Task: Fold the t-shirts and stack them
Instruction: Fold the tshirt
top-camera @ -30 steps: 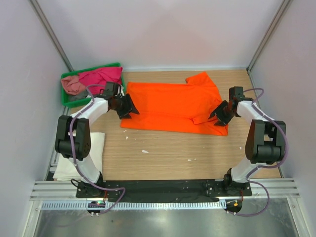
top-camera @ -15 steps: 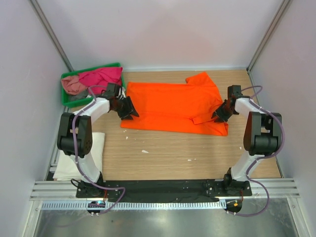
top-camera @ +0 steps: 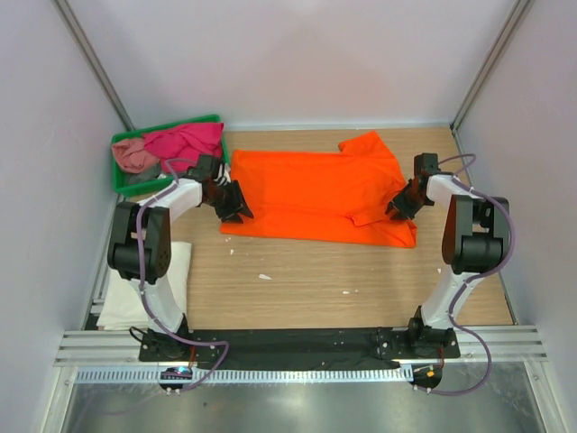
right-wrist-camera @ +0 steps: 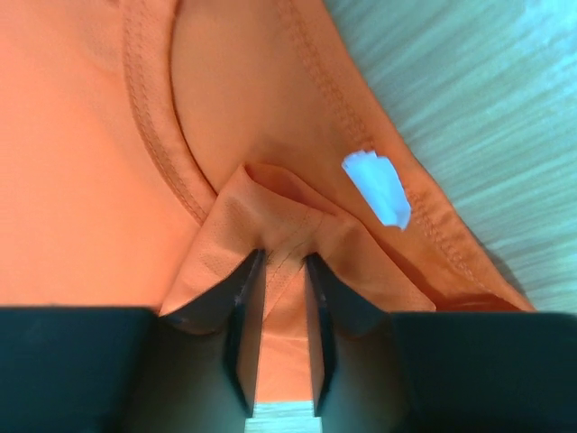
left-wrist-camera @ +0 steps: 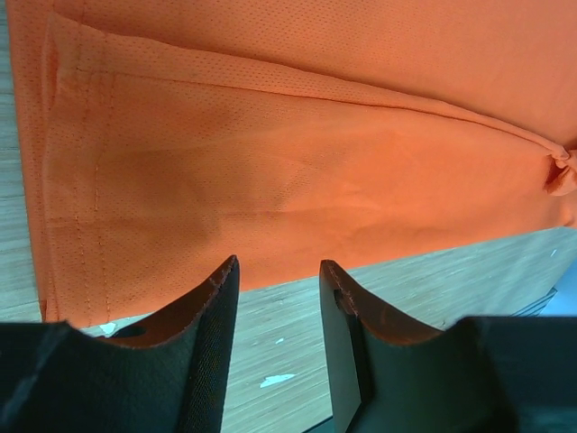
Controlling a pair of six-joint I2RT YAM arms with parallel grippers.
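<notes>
Lying spread across the middle of the wooden surface (top-camera: 297, 271), the orange t-shirt (top-camera: 311, 191) stretches between the two arms. At its left hem the left fingers (left-wrist-camera: 216, 302) stand apart, their tips at the hem's edge with nothing gripped between them. At the collar end the right fingers (right-wrist-camera: 243, 334) are closing over a raised fold of orange cloth beside the neckline, near a white label (right-wrist-camera: 379, 188). A magenta t-shirt (top-camera: 185, 140) and a dusty pink t-shirt (top-camera: 132, 155) lie crumpled in the green tray (top-camera: 171, 123) at the far left. A white t-shirt (top-camera: 178, 262) lies flat at the near left.
</notes>
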